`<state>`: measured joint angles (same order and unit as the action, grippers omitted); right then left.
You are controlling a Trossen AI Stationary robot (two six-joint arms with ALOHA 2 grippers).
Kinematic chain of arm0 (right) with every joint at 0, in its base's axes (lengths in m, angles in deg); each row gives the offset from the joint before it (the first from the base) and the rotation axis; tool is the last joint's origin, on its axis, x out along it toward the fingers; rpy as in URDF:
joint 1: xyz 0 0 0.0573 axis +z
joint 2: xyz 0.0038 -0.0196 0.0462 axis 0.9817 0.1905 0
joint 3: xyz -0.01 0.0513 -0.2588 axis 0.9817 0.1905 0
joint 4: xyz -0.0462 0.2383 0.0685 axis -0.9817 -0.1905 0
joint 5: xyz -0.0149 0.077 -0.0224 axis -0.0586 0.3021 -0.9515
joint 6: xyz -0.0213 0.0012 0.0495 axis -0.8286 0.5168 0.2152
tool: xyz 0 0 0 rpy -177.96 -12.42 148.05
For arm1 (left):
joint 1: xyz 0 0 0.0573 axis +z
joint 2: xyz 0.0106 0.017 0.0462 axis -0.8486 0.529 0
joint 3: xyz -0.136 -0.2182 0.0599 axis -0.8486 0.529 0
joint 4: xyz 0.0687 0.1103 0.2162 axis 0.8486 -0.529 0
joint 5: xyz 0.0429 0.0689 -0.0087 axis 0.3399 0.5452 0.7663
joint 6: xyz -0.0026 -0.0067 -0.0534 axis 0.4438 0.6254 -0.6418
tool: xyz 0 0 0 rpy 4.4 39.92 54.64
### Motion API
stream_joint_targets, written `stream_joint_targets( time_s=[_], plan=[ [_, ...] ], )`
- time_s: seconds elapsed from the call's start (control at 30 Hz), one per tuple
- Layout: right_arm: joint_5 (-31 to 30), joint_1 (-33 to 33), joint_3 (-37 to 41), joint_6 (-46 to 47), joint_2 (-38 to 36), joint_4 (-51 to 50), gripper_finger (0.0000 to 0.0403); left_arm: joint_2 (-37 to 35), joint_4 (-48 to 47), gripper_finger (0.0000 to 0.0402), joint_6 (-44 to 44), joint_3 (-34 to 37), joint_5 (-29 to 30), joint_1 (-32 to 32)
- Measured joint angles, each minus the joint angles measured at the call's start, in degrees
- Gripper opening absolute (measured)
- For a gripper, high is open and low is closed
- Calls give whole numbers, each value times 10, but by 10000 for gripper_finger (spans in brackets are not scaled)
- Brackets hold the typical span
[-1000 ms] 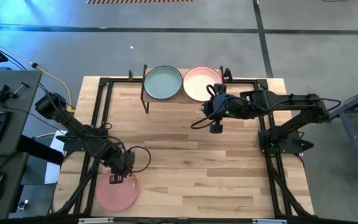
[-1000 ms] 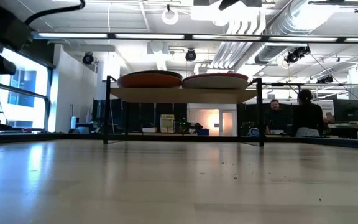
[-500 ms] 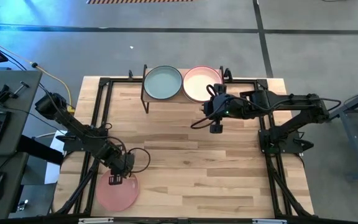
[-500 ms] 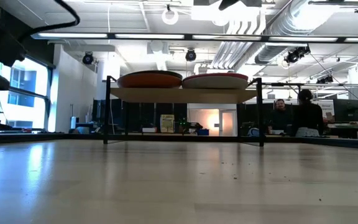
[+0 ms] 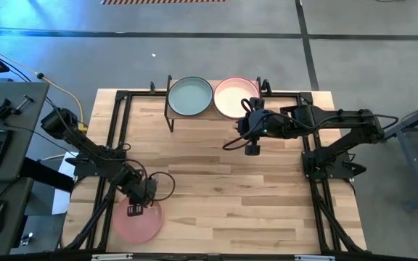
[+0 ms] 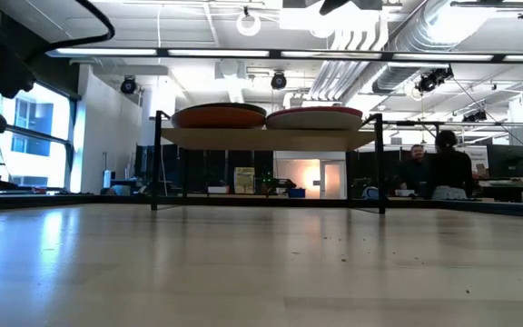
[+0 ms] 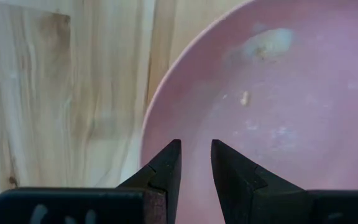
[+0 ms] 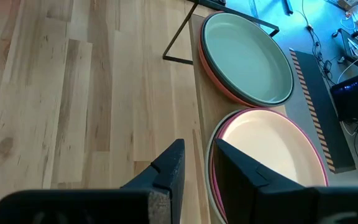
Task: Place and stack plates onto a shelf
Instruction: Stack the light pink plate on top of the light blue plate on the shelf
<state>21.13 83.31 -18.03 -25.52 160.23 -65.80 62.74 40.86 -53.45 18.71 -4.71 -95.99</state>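
Note:
A pink plate (image 5: 136,223) lies flat on the table near its near left corner. My left gripper (image 5: 135,211) hangs over the plate's far rim, pointing down. In the left wrist view the left gripper (image 7: 196,163) is open by a narrow gap above the pink plate (image 7: 272,118), just inside its rim. The shelf (image 5: 169,109) stands at the far edge. It carries a pale teal plate (image 5: 190,96) on a terracotta one (image 8: 213,68), and a cream plate (image 5: 236,98) on a pink-rimmed stack. My right gripper (image 5: 252,148) waits in front of the shelf, narrowly open.
Black frame rails (image 5: 118,130) run along the table's left and right sides beside the arm bases. Bare wooden tabletop (image 5: 216,188) lies between the two grippers. In the low view the shelf board (image 6: 266,138) stands on thin black legs, with people beyond the table.
My left arm has shifted a little, and its gripper has crept slightly toward the table's near edge over the pink plate. The plate has stayed where it was.

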Motion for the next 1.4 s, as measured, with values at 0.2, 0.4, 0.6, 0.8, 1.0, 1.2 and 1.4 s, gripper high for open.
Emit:
stream_joint_targets(
  time_s=[0.2, 0.4, 0.6, 0.8, 1.0, 1.2, 1.4],
  plan=[
    [0, 0, 0, 0, 0, 0, 78, 0, -37, 76, 25, -23, 11, 0],
    [0, 0, 0, 0, 0, 0, 78, 0, -70, 76, 25, -23, 43, 0],
    [0, 0, 0, 0, 0, 0, 78, 5, -58, 76, 49, -17, 50, 0],
    [0, 0, 0, 0, 0, 0, 78, 6, -35, 76, 18, 22, 43, 0],
    [0, 0, 0, 0, 0, 0, 78, 6, -20, 76, -8, 33, 35, 0],
    [0, 0, 0, 0, 0, 0, 78, 8, -16, 75, 1, 33, 36, 0],
    [0, 0, 0, 6, 0, 0, 78, 8, -10, 22, 5, 33, 36, 0]
  ],
)
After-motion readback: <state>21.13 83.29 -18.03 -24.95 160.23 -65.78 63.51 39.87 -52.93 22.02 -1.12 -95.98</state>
